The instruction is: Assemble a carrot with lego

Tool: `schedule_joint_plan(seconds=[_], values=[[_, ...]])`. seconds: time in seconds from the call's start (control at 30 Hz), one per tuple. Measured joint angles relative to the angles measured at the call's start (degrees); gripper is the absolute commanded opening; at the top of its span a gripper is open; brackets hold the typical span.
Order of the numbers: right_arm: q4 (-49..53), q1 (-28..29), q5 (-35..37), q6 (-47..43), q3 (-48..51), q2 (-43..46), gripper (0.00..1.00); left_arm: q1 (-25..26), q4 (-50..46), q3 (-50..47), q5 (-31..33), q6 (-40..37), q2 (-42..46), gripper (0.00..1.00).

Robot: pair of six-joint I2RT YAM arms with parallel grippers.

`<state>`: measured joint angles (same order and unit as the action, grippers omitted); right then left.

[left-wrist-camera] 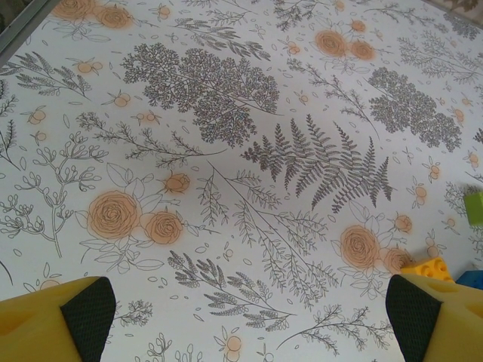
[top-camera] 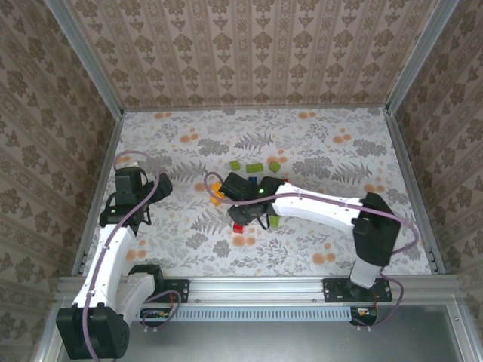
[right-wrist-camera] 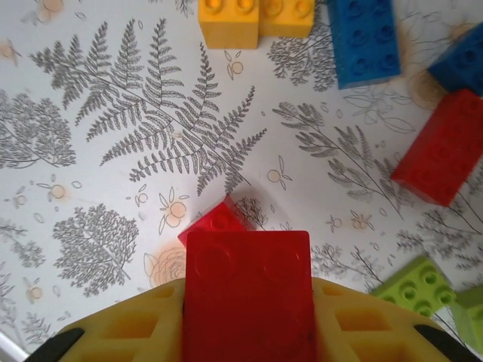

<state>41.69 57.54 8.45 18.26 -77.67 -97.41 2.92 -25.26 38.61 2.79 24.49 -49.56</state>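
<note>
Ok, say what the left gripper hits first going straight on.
The left gripper would probably meet bare table first; nothing lies ahead of it. The yellow brick sits off right, likely out of line.

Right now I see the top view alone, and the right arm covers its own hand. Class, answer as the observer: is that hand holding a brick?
Observer: Yes. The right wrist view has the right hand shut on a red brick.
Operator: What lies ahead of it?
Observer: Two yellow bricks side by side, touching, with a blue brick beside them.
Operator: And the left hand?
Observer: The left hand is open over the patterned table, nothing between its fingers.
</note>
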Motion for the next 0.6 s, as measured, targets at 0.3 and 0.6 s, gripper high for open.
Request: schedule_joint_plan(seconds=[0.3, 0.6], values=[[-6.8, 0.4, 0.4, 10.1, 20.8, 8.5, 0.30, 0.9, 0.2, 0.0, 0.2, 0.0, -1.0, 0.95], [-14.8, 1.6, 0.4, 15.9, 30.6, 8.3, 0.30, 2.4, 0.5, 0.0, 1.5, 0.0, -3.4, 0.95]])
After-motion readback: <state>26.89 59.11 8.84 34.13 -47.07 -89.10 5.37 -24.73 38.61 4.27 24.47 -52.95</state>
